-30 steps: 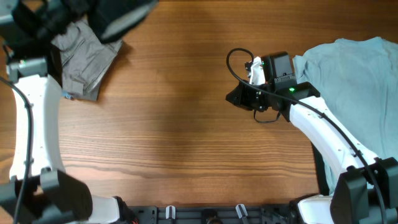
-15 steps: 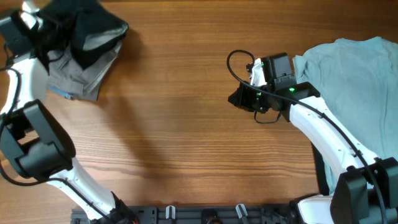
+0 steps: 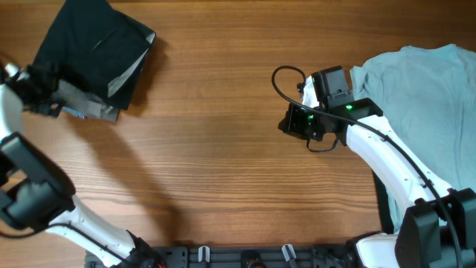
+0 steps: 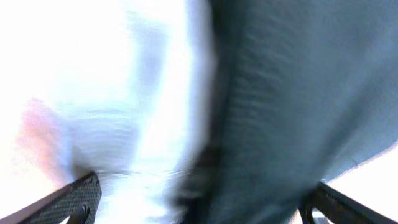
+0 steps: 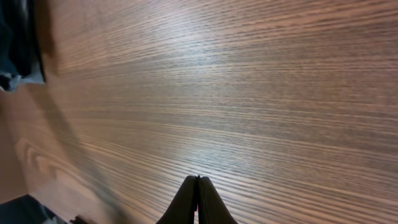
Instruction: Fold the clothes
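A black folded garment [image 3: 93, 45] lies at the back left, spread over a grey garment [image 3: 89, 103] whose edge sticks out below it. My left gripper [image 3: 50, 95] sits at the left edge of this pile. In the left wrist view its fingers [image 4: 81, 196] stand wide apart, open [image 4: 205, 199], with blurred dark cloth [image 4: 292, 93] close ahead. A light blue shirt [image 3: 424, 97] lies crumpled at the right. My right gripper [image 3: 286, 123] hovers over bare wood left of that shirt, shut [image 5: 199, 180] with nothing in it.
The wooden table [image 3: 223, 171] stretches between the two piles. The right arm's black cable [image 3: 279, 74] loops above its wrist. A dark corner of cloth [image 5: 18, 43] shows at the upper left of the right wrist view.
My left gripper has opened and let go of the black garment, which now lies flat on the grey one. The left arm swung down to the table's left edge. The right arm barely moved.
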Available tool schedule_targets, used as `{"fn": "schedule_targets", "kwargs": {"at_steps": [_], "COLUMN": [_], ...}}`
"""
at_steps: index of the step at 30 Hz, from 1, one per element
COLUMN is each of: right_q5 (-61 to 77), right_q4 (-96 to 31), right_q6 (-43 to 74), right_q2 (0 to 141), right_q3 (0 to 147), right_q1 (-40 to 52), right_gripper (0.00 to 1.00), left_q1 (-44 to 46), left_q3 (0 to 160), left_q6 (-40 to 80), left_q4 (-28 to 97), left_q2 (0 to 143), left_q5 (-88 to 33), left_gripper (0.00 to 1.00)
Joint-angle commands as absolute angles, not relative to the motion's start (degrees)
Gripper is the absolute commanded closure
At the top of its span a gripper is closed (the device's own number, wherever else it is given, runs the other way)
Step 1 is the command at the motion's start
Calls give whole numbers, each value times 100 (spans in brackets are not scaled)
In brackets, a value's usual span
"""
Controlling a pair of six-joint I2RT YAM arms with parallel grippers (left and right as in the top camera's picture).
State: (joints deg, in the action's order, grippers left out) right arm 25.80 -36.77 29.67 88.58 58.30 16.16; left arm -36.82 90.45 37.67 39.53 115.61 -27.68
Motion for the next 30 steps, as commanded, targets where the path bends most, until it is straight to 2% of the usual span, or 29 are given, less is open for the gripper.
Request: {"fn": "schedule_targets", "kwargs": {"at_steps": [1, 5, 10, 15, 19, 20, 22, 23, 24, 25, 30], "right_q5": [2418, 2276, 1756, 1114, 729, 655, 563, 548, 548, 548, 552], "right_q4": [-3739, -3833, -4445, -5124, -5605, -5671, -5666, -5634, -5605, -5570, -5422], "right_q6": [2777, 2709, 2502, 2069, 1946, 1944, 1942, 1944, 1949, 1946, 1955], "right_q2": [8814, 8663, 8086, 7098, 6200, 5975, 5518, 5271, 5061, 4873, 4235], "right_q3": [5826, 5887, 6399, 7133, 7686, 7784, 7856, 7854, 7854, 7854, 7854], "right_q1": [1610, 1610, 1612, 1684, 1761, 1761, 1761, 1761, 1761, 1761, 1761], "right_gripper": [96, 96, 96, 96, 93, 85, 57, 34, 6, 0, 0], "left_q1": [-4440, -4836, -4604, -3677, -2919, -2842, -2818, -2816, -2816, -2816, -2816], "left_q3": [9120, 9120, 9120, 9120, 9120, 9120, 9120, 9120, 9120, 9120, 9120], "left_q6": [3201, 2567, 1264, -134, -255, -255, -252, -250, -202, -102, -89], "left_q4": [4257, 4171, 4115, 5124, 6198, 6418, 6785, 6925, 7011, 7063, 7347], "left_q2": [10728, 9979, 8949, 7738, 6720, 6466, 5988, 5752, 5531, 5343, 4753], "left_q5": [-2871, -4051, -5312, -5181, -3708, -3395, -3055, -3009, -3011, -3011, -3009], "left_gripper": [0, 0, 1, 0, 0, 0, 0, 0, 0, 0, 0]}}
